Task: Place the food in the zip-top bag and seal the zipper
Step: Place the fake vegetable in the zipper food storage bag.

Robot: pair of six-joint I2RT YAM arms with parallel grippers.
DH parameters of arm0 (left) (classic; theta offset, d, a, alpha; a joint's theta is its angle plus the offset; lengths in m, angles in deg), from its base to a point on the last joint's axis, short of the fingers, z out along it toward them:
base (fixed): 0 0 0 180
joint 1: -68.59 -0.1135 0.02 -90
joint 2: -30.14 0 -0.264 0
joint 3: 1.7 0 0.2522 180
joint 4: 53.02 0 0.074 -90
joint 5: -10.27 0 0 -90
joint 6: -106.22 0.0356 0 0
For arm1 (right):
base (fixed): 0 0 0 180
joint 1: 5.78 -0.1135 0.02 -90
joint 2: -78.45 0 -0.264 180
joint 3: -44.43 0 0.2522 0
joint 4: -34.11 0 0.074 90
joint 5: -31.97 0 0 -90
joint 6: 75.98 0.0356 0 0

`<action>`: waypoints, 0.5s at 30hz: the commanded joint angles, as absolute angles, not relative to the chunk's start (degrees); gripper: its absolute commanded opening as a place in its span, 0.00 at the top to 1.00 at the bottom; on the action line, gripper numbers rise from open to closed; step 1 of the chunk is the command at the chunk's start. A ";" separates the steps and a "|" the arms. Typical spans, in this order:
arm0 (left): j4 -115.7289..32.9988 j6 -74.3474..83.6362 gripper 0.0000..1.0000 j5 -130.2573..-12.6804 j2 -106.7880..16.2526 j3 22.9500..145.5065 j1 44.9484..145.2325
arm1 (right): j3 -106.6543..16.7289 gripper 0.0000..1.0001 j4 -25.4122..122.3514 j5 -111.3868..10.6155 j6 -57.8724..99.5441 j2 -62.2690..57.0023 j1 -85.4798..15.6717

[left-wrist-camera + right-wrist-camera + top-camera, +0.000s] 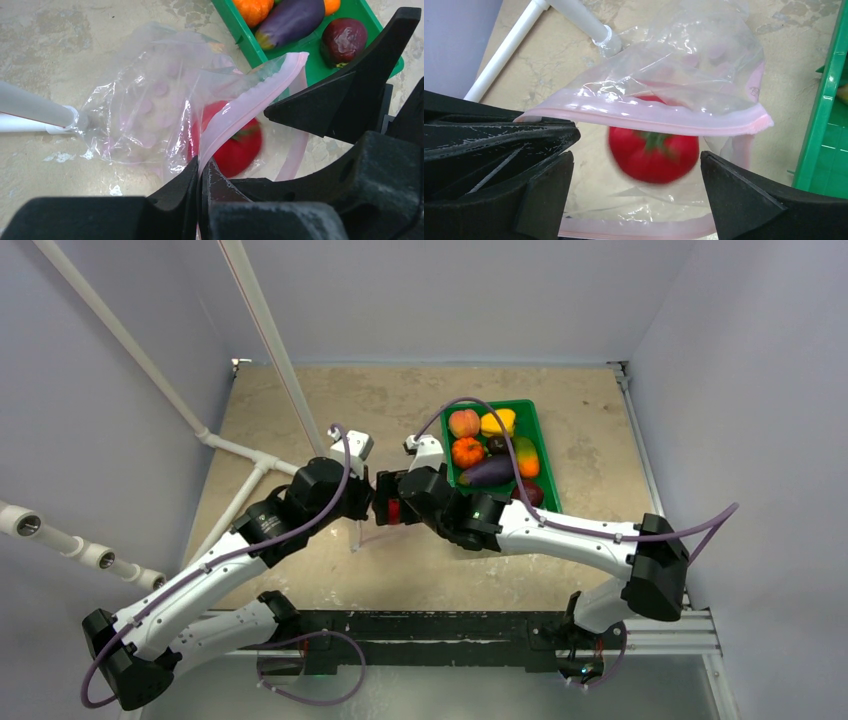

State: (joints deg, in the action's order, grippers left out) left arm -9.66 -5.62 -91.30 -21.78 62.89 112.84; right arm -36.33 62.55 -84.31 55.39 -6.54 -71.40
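- Tabletop (330, 410): carried everything.
- Zip-top bag (684, 65), just left of the tray: mouth lifted so items could drop in.
- Green tray (239, 31), right: held the other food (490, 455).
- My right claw (636, 155): released, spread above the bag mouth.
- My left claw (200, 175): clenched on the zipper (649, 120), propping the mouth open.
- Tomato (654, 155): blurred, in the bag mouth.

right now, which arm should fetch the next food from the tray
Right. The right gripper is open and empty, and the green tray sits on that arm's side. The left gripper is shut on the zipper, holding the zip-top bag open, so it should probably stay.
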 commanded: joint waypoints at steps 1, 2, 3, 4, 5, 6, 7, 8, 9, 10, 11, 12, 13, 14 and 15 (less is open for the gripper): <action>-11.99 -5.80 1.00 -90.33 -21.10 62.77 112.80 | -37.55 0.01 61.43 -87.26 57.35 -3.77 -71.69; -11.99 -5.75 1.00 -90.31 -21.11 62.85 112.80 | -37.69 0.01 61.57 -87.21 57.21 -3.35 -71.69; -11.98 -5.76 1.00 -90.36 -21.10 62.89 112.80 | -37.83 0.01 61.70 -87.21 57.10 -2.90 -71.70; -11.96 -5.79 1.00 -90.36 -21.10 62.79 112.80 | -37.94 0.01 61.93 -87.14 57.09 -2.47 -71.63; -11.94 -5.75 1.00 -90.36 -21.10 62.87 112.80 | -38.15 0.01 62.40 -87.12 57.13 -2.00 -71.69; -11.97 -5.77 1.00 -90.36 -21.06 62.88 112.80 | -38.35 0.01 63.06 -87.01 57.17 -1.47 -71.63; -11.99 -5.85 1.00 -90.36 -21.09 62.83 112.80 | -38.59 0.01 63.71 -86.91 57.25 -0.75 -71.69; -11.98 -5.84 1.00 -90.43 -21.10 62.82 112.80 | -38.89 0.01 64.41 -86.79 57.26 -0.14 -71.69; -11.90 -5.90 1.00 -90.45 -21.15 62.93 112.80 | -39.08 0.01 65.06 -86.77 57.26 0.53 -71.67; -11.87 -5.84 1.00 -90.45 -21.11 62.87 112.80 | -39.30 0.01 65.78 -87.00 57.12 1.10 -71.63; -11.84 -5.84 1.00 -90.52 -21.10 62.92 112.80 | -39.62 0.01 66.79 -87.59 57.14 1.66 -71.61; -11.85 -5.84 1.00 -90.54 -21.10 62.92 112.80 | -40.02 0.02 67.97 -88.47 57.48 2.10 -71.62; -11.84 -5.86 1.00 -90.54 -21.10 62.94 112.80 | -40.52 0.02 69.51 -89.56 58.28 2.54 -71.61; -11.89 -5.84 1.00 -90.54 -21.10 62.94 112.81 | -41.00 0.02 70.93 -90.63 58.66 2.92 -71.59; -11.85 -5.84 1.00 -90.54 -21.15 62.90 112.81 | -41.57 0.03 72.51 -91.77 59.28 3.21 -71.56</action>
State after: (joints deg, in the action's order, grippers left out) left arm -9.81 -5.67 -90.84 -21.78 62.89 112.84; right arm -37.88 67.16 -86.67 56.94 0.82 -71.40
